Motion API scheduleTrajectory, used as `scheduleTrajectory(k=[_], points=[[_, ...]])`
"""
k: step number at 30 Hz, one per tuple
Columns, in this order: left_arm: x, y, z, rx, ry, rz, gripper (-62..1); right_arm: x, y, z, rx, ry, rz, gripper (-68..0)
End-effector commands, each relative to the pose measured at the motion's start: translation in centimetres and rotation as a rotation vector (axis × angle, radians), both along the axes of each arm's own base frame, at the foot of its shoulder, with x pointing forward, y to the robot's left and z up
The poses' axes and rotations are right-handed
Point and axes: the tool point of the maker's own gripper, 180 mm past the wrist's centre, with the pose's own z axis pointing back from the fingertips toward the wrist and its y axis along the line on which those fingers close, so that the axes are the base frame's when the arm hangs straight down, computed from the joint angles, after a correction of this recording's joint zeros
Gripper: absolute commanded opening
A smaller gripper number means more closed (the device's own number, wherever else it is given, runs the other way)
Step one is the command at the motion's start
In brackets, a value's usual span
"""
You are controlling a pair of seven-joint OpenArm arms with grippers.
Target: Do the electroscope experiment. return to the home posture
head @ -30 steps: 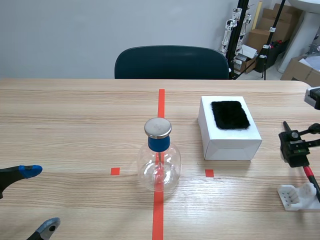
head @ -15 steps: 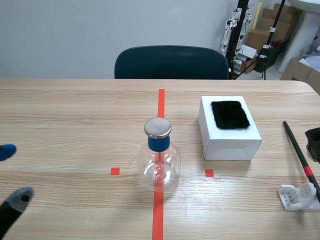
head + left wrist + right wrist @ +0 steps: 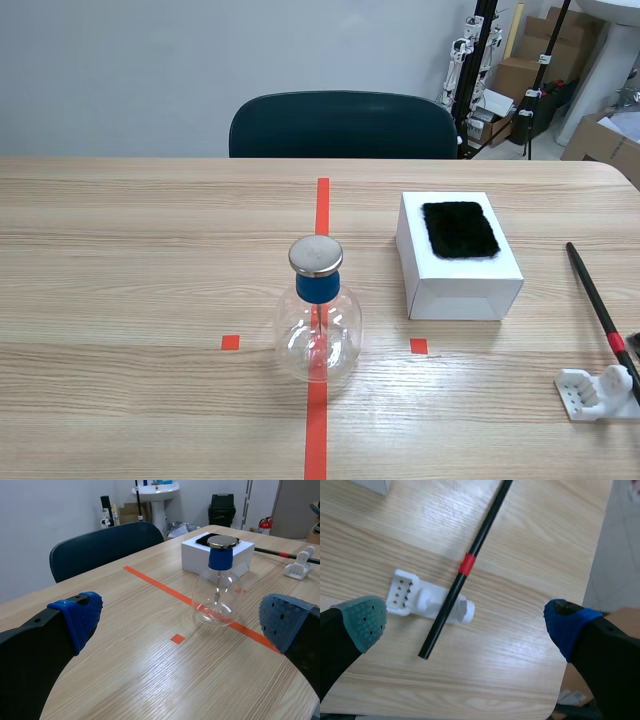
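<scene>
The electroscope (image 3: 318,315), a clear glass flask with a blue collar and a metal disc on top, stands on the red centre line; the left wrist view shows the electroscope (image 3: 218,582) well ahead of my open left gripper (image 3: 180,627). A black rod (image 3: 600,305) with a red band rests on a white stand (image 3: 597,392) at the right edge. In the right wrist view the rod (image 3: 465,567) and stand (image 3: 427,601) lie below my open right gripper (image 3: 465,625), which holds nothing. Neither gripper shows in the scene view.
A white box (image 3: 458,258) with a black fur pad (image 3: 459,229) on top sits right of the flask. A dark chair (image 3: 343,125) stands behind the table. The table's right edge (image 3: 592,580) runs close to the rod stand.
Both arms have drawn back out of the scene view: the left gripper slid off the left edge, the right gripper off the right edge. The rod stays on its stand.
</scene>
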Motion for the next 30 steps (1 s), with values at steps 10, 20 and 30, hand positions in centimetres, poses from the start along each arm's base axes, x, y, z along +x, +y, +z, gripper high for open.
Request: scheduleTrajectory(k=[10,20,30], points=[[-2.2,-4.8,2.3,0.016,-0.04,0.053,1.4,-2.3,8.7,2.1,0.156,-0.245,0.412,-2.0],[-4.4,-8.9,5.6,-0.027,-0.018,-0.023,1.4,-5.3,15.8,5.2,0.478,-0.315,0.732,-2.0],[-4.5,-9.9,4.5,0.049,0.056,-0.041,1.4,-8.0,17.2,5.2,0.593,-0.309,0.74,-2.0]])
